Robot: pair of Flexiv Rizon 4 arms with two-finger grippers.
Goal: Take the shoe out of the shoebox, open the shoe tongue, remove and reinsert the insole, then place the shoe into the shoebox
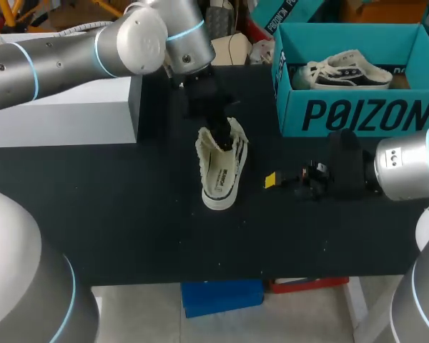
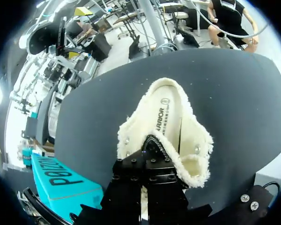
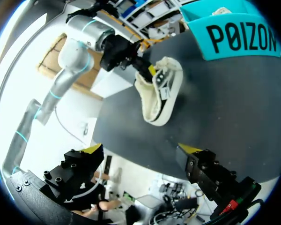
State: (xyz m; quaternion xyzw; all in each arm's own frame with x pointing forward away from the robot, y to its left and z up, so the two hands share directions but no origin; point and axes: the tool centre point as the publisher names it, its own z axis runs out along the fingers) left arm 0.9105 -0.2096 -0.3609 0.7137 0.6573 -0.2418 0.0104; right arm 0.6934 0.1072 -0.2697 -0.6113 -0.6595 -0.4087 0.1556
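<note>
The shoe (image 1: 222, 168) lay on the table (image 1: 93, 214), outside the shoebox (image 1: 357, 114), with its opening exposed for insole access. Your left gripper (image 1: 220, 136) sat in that opening; whether it gripped anything could not be told. Your right gripper (image 3: 140, 150) stood beside the shoe, fingers spread wide and holding nothing.

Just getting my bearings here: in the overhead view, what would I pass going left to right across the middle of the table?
White block → cream shoe → right gripper.
</note>
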